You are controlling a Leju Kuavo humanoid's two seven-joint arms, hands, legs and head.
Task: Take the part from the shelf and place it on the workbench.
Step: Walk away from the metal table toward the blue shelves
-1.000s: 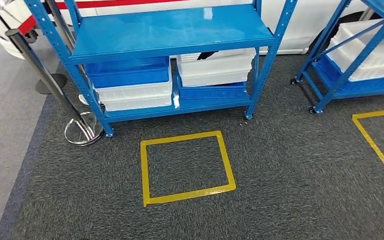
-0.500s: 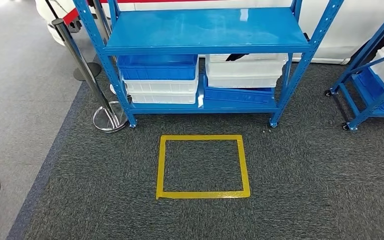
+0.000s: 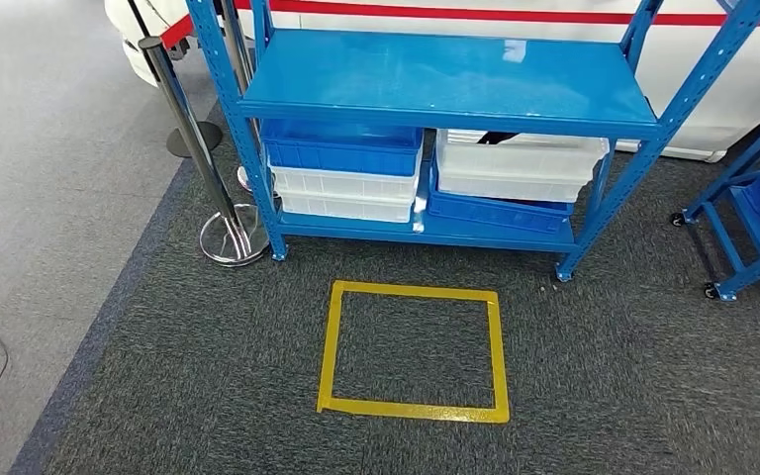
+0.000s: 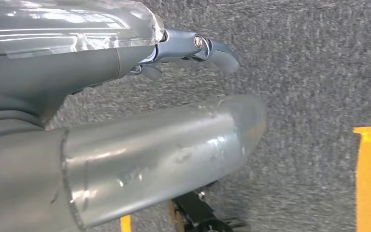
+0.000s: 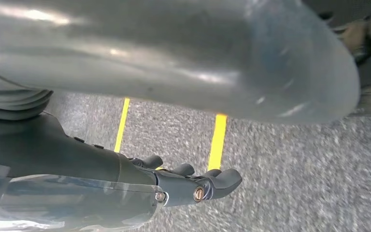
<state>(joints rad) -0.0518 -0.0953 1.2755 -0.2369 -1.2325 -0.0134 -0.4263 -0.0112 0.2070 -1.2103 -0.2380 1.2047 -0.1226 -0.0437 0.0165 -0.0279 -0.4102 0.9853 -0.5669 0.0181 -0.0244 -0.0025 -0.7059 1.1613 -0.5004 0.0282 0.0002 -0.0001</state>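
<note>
Head view: a black part [image 3: 500, 135] was seen in a white plastic bin [image 3: 520, 168] on the blue steel shelf [image 3: 445, 79], well apart from both hands; left hand [image 4: 193, 48] and right hand [image 5: 193, 186] fingers were held apart, empty, over grey carpet [image 3: 604, 376]

You're looking at the blue shelf [image 3: 445, 84] standing on dark carpet, blue and white bins [image 3: 344, 168] sitting stacked underneath.

A blue metal shelf [image 3: 445, 84] stands in the upper middle of the frame on dark grey carpet [image 3: 604, 376]. On its lower board, at left, a blue bin [image 3: 341, 148] tops white bins [image 3: 344, 194]; at right, a white bin [image 3: 517, 170] sits on a tilted blue bin [image 3: 495, 211]. A yellow tape square [image 3: 414, 348] marks the carpet just in front.
</note>
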